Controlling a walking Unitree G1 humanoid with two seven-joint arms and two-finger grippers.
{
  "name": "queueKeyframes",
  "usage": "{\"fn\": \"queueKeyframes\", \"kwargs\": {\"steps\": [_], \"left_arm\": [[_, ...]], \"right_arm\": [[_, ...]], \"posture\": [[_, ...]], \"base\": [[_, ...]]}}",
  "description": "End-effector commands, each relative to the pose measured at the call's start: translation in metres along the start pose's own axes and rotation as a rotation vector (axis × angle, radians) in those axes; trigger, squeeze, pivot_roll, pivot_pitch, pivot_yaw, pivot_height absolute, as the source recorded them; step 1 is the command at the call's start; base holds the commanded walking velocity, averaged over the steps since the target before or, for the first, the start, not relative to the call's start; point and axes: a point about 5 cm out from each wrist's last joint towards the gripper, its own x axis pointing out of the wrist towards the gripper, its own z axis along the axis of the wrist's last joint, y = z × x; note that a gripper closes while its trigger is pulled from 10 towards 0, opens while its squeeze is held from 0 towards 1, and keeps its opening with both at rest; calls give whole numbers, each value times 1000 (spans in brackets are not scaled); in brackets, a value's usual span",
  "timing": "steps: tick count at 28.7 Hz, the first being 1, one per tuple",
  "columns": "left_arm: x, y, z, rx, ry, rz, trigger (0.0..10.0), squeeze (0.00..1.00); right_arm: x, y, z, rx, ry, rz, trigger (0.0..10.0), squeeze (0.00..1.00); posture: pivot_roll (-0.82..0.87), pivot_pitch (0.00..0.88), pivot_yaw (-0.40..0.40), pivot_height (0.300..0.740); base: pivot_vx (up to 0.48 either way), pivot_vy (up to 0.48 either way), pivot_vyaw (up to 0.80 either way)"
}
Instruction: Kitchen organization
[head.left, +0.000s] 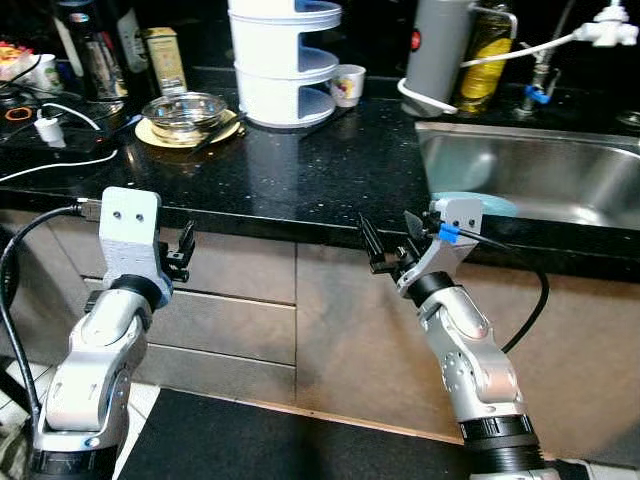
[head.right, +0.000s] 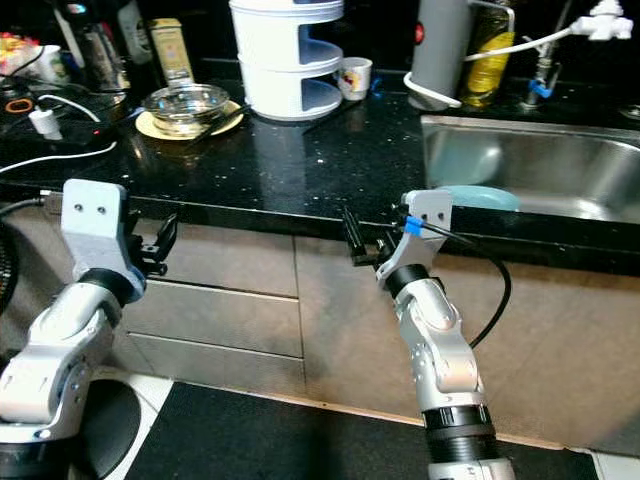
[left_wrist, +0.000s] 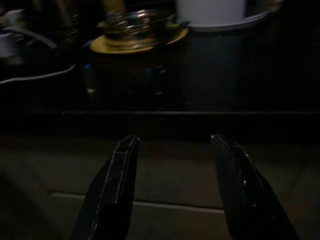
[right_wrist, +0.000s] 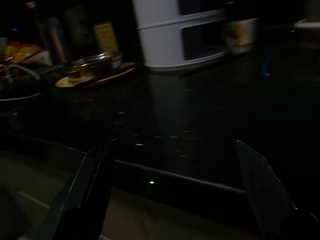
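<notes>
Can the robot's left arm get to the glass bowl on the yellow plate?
Probably yes. The left gripper is open, in front of the counter edge, and the glass bowl sits beyond it on the yellow plate with bare counter between. It must reach forward first.

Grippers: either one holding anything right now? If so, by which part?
Nothing held. The left gripper and the right gripper are both open and empty, in front of the countertop edge.

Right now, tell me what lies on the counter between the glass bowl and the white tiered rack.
Nothing stands there: in the left eye view, only a dark stick-like utensil and black counter separate the glass bowl, on its yellow plate, from the white tiered rack.
</notes>
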Motion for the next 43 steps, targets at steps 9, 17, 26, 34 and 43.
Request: {"fn": "queueKeyframes", "kwargs": {"steps": [9, 17, 26, 34, 43], "left_arm": [[-2, 2, 1, 26, 8, -4, 10000, 0], [0, -1, 3, 24, 18, -31, 10000, 0], [2, -2, 4, 19, 30, -36, 10000, 0], [4, 6, -1, 12, 77, 19, 10000, 0], [2, 7, -4, -23, 90, 34, 10000, 0]], "right_arm": [[-1, 0, -4, -6, 9, -1, 10000, 0], [-4, -3, -7, 15, 15, -29, 10000, 0], [-9, -5, -10, 26, 25, -47, 10000, 0], [-9, -4, -10, 28, 27, -46, 10000, 0], [-9, -1, -12, 36, 40, -35, 10000, 0]], "posture": [[54, 185, -31, 740], [58, 189, -21, 740], [57, 186, -8, 740], [57, 182, -9, 740], [60, 189, -17, 740]], "base": [[0, 0, 760], [0, 0, 330], [0, 0, 0], [0, -270, 0], [0, 0, 0]]}}
